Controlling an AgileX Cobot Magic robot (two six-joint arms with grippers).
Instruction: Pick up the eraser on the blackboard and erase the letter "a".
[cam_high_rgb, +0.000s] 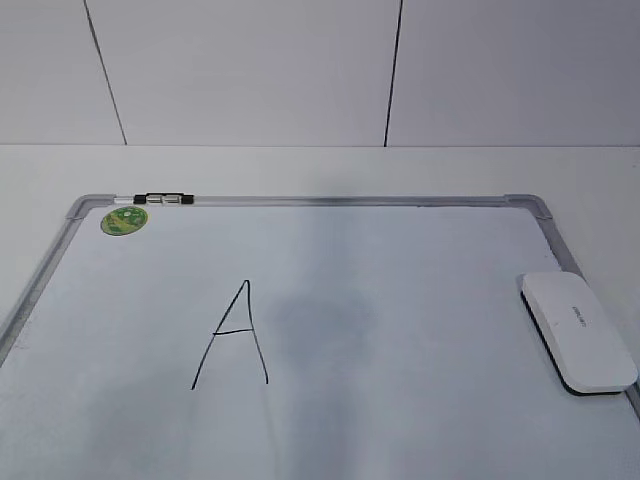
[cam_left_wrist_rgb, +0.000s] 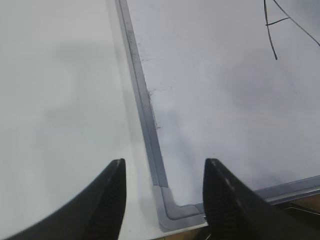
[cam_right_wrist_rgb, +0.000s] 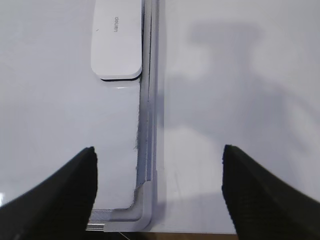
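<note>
The left tool (cam_left_wrist_rgb: 164, 200) hangs with its two black fingers (cam_left_wrist_rgb: 107, 200) spread and nothing between them, above the near left corner of the whiteboard (cam_high_rgb: 330, 201), where the grey corner cap (cam_left_wrist_rgb: 172, 210) meets the white tabletop (cam_high_rgb: 300, 165). At the board's far left a round green sticker (cam_high_rgb: 124, 220) sits just beside a marker (cam_high_rgb: 160, 199) lying along the far frame. Left of the middle stands a tall angular capital "A" (cam_high_rgb: 232, 335) in thin black line; to its right the board bears only a faint grey smudge (cam_high_rgb: 320, 325), and no small cursive letter can be made out. The eraser (cam_high_rgb: 576, 330) lies flat at the right edge, its black underside on the board, touching the frame. The right tool (cam_right_wrist_rgb: 157, 192) is open and empty above the near right corner.
</note>
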